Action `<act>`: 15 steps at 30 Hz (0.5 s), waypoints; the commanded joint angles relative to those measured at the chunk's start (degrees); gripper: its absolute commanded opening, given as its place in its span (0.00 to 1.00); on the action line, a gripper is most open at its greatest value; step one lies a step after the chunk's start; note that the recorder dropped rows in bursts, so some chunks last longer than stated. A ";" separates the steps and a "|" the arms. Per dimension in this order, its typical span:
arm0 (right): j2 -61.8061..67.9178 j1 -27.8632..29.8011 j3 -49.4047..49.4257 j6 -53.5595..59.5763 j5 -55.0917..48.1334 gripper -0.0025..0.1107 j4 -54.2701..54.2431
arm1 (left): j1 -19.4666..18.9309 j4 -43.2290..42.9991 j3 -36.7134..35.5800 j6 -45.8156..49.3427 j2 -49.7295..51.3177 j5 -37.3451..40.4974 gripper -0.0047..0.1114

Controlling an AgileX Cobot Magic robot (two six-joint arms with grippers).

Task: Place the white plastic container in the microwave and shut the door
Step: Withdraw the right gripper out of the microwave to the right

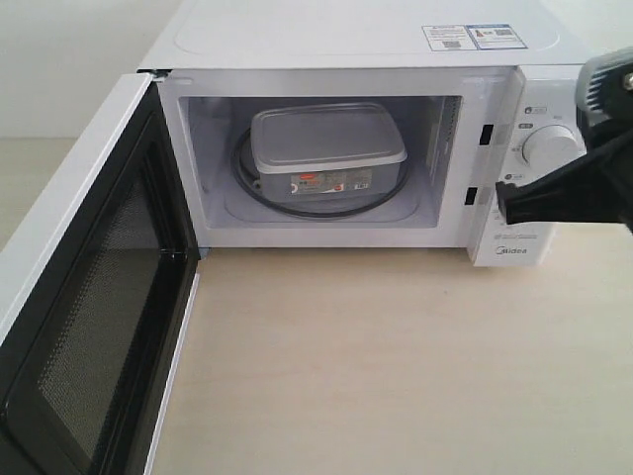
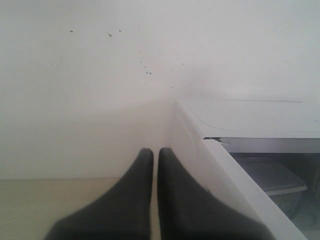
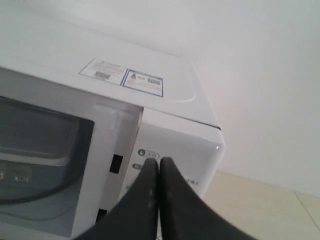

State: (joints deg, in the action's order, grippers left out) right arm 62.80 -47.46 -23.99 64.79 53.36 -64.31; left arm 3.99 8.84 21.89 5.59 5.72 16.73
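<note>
White plastic container seated inside microwave, long axis across cavity. Door swung wide at microwave's left, judged nearer left gripper, jaws pressed together. Right gripper held by knobs, jaws likewise closed.

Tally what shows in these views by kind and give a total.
Microwave: 1
White plastic container: 1
Stickers on the microwave's top: 2
Pincers: 2, left pincer and right pincer
Total: 6
</note>
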 commanded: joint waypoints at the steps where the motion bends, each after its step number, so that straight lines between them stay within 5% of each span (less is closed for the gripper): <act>1: -5.89 1.55 0.03 7.67 -2.76 0.02 -1.50 | 0.28 -0.28 0.54 0.44 0.28 -0.42 0.08; 15: -16.13 15.62 0.03 13.92 -19.43 0.02 -7.18 | 0.28 -0.28 0.54 0.44 0.28 -0.42 0.08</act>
State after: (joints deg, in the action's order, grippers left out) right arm 48.44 -33.03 -23.99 78.33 36.46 -71.19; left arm 3.99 8.84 21.89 5.59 5.72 16.58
